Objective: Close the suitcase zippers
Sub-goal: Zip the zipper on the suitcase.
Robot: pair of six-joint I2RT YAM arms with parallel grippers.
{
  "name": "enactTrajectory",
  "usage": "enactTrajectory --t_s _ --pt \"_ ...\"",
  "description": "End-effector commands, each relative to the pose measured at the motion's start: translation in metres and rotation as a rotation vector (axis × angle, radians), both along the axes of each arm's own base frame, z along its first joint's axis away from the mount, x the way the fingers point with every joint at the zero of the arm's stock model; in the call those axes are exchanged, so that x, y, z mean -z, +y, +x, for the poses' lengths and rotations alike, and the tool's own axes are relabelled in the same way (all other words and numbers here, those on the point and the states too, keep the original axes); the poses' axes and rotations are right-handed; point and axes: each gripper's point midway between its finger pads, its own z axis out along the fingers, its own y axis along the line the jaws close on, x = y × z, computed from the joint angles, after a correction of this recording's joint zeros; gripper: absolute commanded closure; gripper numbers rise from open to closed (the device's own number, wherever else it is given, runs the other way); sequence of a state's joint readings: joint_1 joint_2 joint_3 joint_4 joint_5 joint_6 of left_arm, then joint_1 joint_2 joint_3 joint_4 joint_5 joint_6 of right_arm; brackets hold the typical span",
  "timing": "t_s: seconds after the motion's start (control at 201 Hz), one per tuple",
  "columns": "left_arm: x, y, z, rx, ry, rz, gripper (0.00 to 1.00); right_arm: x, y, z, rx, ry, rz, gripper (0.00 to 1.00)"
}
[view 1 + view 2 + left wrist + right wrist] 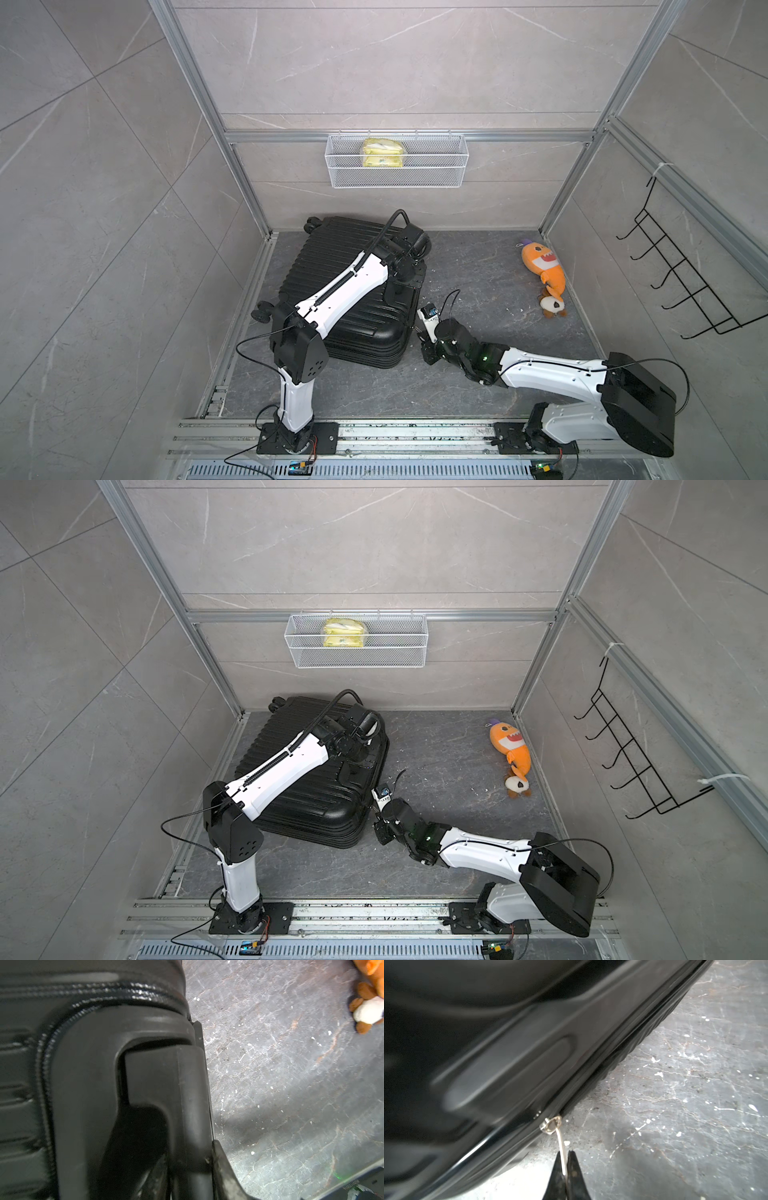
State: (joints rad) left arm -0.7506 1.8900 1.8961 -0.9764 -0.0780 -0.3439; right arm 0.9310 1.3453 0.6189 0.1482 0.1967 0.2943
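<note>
1. In both top views the suitcase point(374, 332) lies flat, halves together, on the desk's point(478, 270) left side. The wall basket point(436, 176) holds 1 yellow packet point(382, 153). The left pincer point(392, 291) is at the suitcase's right edge, and I cannot tell its grip.
2. Left wrist: the shell's textured edge rounds a corner of the handle housing.
3. Right wrist: the right pincer point(565, 1167) pinches the silver zipper pull point(560, 1142).

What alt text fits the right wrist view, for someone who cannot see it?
The right hand pinches a thin silver zipper pull hanging from the seam of a glossy black suitcase. The suitcase fills most of the view, partly blurred, and mottled grey floor shows beside it.
</note>
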Motion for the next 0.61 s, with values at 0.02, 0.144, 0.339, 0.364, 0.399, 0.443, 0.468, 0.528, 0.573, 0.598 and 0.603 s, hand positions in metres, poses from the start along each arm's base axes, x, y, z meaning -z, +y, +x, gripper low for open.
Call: enactTrajectory --t_s 0.02,0.144,0.339,0.364,0.399,0.443,0.468,0.528,0.573,0.598,0.603 --pt "-0.022 0.034 -0.044 0.175 0.022 0.078 1.00 -0.001 -0.051 0.044 0.235 -0.042 -0.054 1.00" --pt "-0.019 0.036 -0.057 0.195 0.056 0.051 1.00 0.001 -0.054 0.058 0.247 -0.028 -0.047 1.00" --pt "-0.017 0.038 -0.073 0.218 0.084 0.013 1.00 0.006 -0.067 0.087 0.310 0.000 -0.045 1.00" --pt "-0.018 0.038 -0.075 0.222 0.085 0.006 1.00 0.006 -0.069 0.091 0.317 0.001 -0.042 1.00" --pt "-0.017 0.037 -0.077 0.227 0.091 0.000 1.00 0.007 -0.072 0.097 0.334 0.007 -0.043 1.00" --pt "-0.018 0.037 -0.080 0.235 0.094 -0.009 1.00 0.008 -0.076 0.104 0.349 0.017 -0.039 1.00" --pt "-0.018 0.037 -0.082 0.240 0.096 -0.014 1.00 0.008 -0.078 0.108 0.356 0.022 -0.034 1.00" --pt "-0.017 0.036 -0.085 0.251 0.101 -0.020 1.00 0.011 -0.084 0.118 0.375 0.037 -0.028 1.00" --pt "-0.016 0.036 -0.088 0.257 0.105 -0.023 1.00 0.011 -0.087 0.126 0.384 0.046 -0.019 1.00" --pt "-0.016 0.035 -0.089 0.261 0.107 -0.028 1.00 0.013 -0.088 0.129 0.388 0.052 -0.018 1.00" --pt "-0.016 0.035 -0.089 0.263 0.107 -0.030 1.00 0.013 -0.089 0.130 0.390 0.053 -0.018 1.00"
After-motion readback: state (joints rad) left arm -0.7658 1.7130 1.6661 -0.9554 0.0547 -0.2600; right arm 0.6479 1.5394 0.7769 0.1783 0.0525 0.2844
